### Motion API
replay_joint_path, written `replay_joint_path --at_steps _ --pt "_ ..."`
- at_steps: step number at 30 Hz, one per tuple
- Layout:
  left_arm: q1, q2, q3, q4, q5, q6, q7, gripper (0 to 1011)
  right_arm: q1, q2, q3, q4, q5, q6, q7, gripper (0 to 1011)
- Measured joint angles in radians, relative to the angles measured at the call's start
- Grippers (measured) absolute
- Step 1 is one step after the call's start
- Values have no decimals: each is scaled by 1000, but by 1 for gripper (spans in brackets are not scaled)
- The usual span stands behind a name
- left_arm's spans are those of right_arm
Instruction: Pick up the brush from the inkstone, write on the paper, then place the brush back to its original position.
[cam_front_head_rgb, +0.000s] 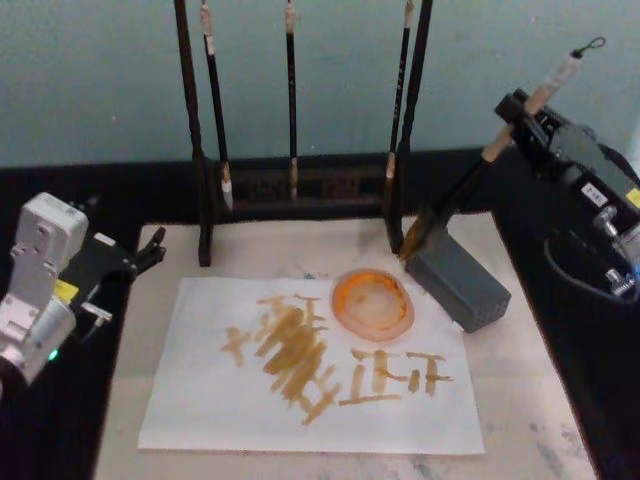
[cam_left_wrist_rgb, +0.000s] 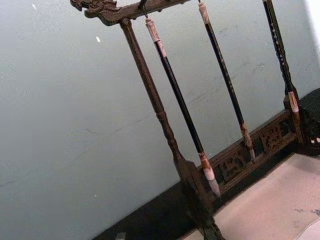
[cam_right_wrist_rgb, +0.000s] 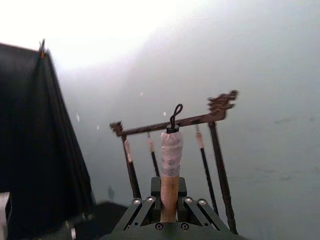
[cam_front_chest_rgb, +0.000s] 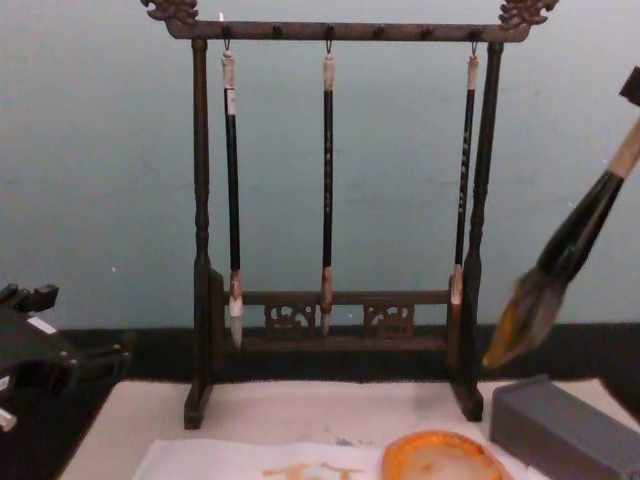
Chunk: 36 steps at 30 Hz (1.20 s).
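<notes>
the right gripper pinches the brush tilted over the grey inkstone at the far right corner of the mat; released off-centre it could roll off, with the left gripper parked by the left edge.

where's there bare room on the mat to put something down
Bare mat right of the paper, nearer than the grey block; also the strip between rack and paper. Crowded around the orange dish, where the right end effector holds the brush.
</notes>
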Motion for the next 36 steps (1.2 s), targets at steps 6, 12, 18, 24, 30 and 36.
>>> replay_joint_path --at_steps 6,12,18,24,30,36 --pt "0 0 0 0 0 0 0 1010 41 -46 5 74 120 56 -4 176" --pt "0 0 0 0 0 0 0 1010 81 -80 -1 148 196 99 -23 176" --pt "0 0 0 0 0 0 0 1010 118 -105 -19 224 244 129 -37 176" --pt "0 0 0 0 0 0 0 1010 140 -124 -37 285 289 158 -42 176" --pt "0 0 0 0 0 0 0 1010 151 -132 -56 326 318 174 -49 176" --pt "0 0 0 0 0 0 0 1010 157 -138 -74 357 335 177 -59 176"
